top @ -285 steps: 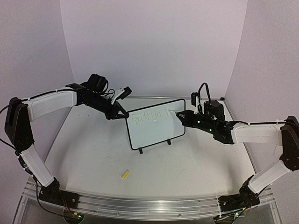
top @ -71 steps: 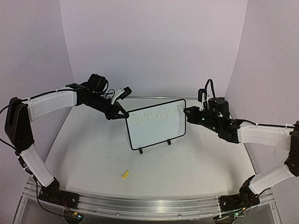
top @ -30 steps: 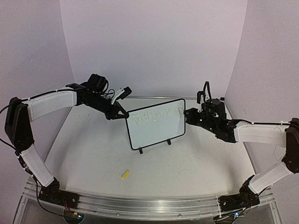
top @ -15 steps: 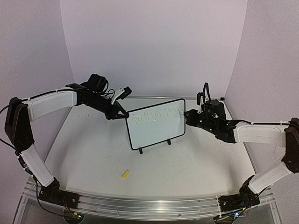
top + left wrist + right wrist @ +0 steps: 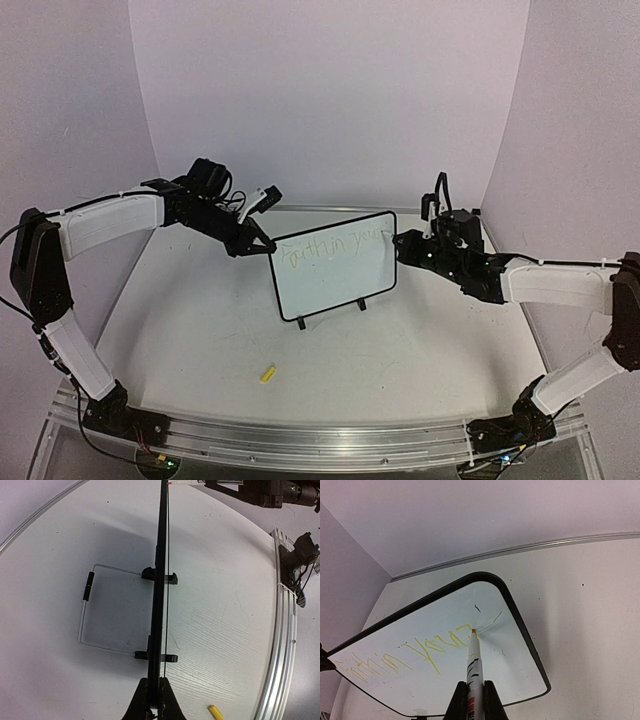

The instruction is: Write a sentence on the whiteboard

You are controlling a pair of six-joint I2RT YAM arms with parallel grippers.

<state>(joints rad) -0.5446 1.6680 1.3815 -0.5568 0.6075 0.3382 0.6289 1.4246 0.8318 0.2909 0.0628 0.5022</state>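
At the middle of the bench (image 5: 200, 330), the whiteboard (image 5: 335, 270) stands upright on its two clip feet (image 5: 160, 575), writing face toward the arm bases. The left gripper (image 5: 262, 243) is fully closed on the thin black frame at the board's upper left corner. The left wrist view shows both fingers pinching that edge. The right gripper (image 5: 405, 245) is closed around the barrel of a marker (image 5: 473, 665), tip pointing away from the wrist. The tip sits at the upper right of the writing face, at the end of the one visible line of the sentence (image 5: 330, 243), which is faint yellow-green cursive along the top. You cannot tell whether the tip touches the surface or hangs just off it. The lower part of the face is bare.

The step in hand appears to be closing out the first line near the right frame. Proceed as follows:

1. Apply light pressure only. The board rests on small feet, and a hard push may tip or slide it. Let the left grip take the load.
2. Little room remains before the right frame. Use short strokes, or start a second line beneath the first word.
3. Lift the tip clear before crossing back, to avoid stray marks.
4. Because the ink reads faint, write slowly with the tip square to the surface.

A small yellow piece (image 5: 267, 375), probably the marker's cap, lies well apart near the front.
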